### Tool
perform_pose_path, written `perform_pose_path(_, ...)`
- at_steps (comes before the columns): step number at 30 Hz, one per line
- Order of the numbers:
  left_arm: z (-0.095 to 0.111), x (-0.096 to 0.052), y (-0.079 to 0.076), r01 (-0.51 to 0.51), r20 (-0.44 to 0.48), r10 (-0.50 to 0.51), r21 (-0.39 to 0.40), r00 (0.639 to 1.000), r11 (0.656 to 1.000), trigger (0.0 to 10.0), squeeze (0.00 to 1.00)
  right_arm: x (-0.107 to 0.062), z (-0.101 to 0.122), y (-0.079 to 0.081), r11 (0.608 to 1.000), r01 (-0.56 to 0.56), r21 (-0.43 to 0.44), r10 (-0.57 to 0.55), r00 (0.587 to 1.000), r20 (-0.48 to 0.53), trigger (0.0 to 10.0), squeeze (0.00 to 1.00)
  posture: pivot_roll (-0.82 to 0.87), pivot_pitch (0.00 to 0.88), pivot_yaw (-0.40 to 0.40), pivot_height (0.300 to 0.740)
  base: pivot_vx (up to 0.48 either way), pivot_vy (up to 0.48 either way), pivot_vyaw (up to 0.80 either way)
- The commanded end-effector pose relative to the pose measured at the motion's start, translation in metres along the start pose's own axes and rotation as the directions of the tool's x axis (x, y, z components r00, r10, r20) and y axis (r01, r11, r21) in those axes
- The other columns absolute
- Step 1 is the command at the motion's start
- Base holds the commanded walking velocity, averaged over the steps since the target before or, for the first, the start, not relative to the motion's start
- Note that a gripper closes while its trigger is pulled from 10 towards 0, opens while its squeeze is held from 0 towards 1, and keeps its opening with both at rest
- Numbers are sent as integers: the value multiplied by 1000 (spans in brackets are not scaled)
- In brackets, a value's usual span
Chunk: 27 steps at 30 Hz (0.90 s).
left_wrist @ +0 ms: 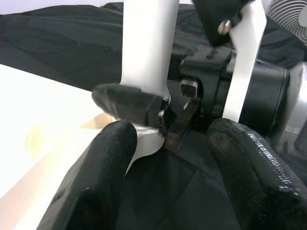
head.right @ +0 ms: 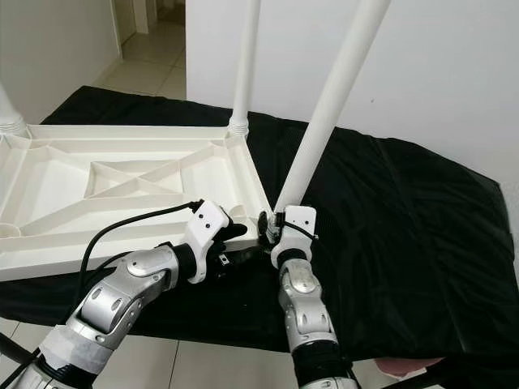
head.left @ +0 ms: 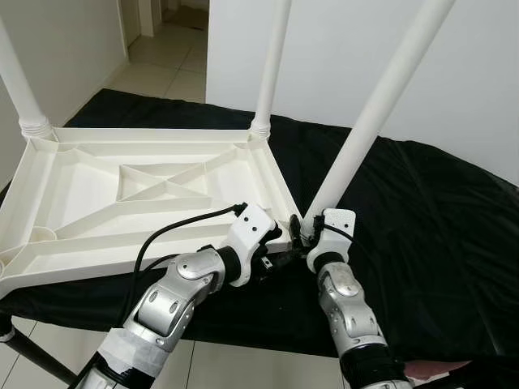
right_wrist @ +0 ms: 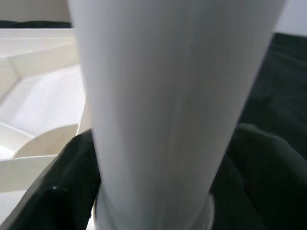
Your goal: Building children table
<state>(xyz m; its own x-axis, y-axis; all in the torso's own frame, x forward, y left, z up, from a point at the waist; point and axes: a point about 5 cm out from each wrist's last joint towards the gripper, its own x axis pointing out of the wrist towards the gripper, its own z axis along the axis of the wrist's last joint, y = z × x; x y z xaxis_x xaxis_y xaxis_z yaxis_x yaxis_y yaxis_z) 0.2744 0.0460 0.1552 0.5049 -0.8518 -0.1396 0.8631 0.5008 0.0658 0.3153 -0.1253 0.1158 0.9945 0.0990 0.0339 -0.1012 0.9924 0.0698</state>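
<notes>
Right gripper (head.left: 302, 231) clamps the tilted leg's (head.left: 381, 101) base at the near corner of the upturned tabletop (head.left: 73, 190). Left gripper (left_wrist: 168, 158) hovers open just beside it, over the black cloth (head.left: 422, 211).

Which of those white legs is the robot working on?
Find the upturned white tabletop on the black cloth. At its near right corner, the right gripper holds a leg. Unlike the upright ones, it leans.
</notes>
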Motion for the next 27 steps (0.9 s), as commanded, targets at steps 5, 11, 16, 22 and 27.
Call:
perform_pose_path(5, 1, 3, 0, -7, 0, 7, 12, 1000, 1000, 10000, 0, 5, 8, -10, 994, -103, -38, 104, 994, 27, 10000, 0, 25, 0, -136, 740, 0, 0, 0)
perform_pose_path(11, 1, 2, -4, 39, 3, -39, 24, 999, 999, 10000, 0, 10, 11, -14, 972, -229, -60, 231, 973, 20, 10000, 0, 22, 0, -130, 740, 0, 0, 0)
perform_pose_path(16, 1, 0, -14, 113, -4, -113, 34, 994, 993, 10000, 0, 18, 9, -10, 895, -438, -79, 438, 899, -20, 10000, 0, 25, 0, -128, 740, 0, 0, 0)
perform_pose_path(22, 1, 0, -14, 115, -5, -115, 35, 993, 993, 10000, 0, 28, 6, -7, 849, -526, -56, 523, 850, -63, 10000, 0, 37, 0, -132, 740, 0, 0, 0)
perform_pose_path(27, 2, -1, -10, 92, -5, -92, 38, 996, 995, 10000, 0, 34, 4, -9, 836, -546, -58, 540, 837, -92, 0, 0, 46, 0, -135, 740, 0, 0, 0)
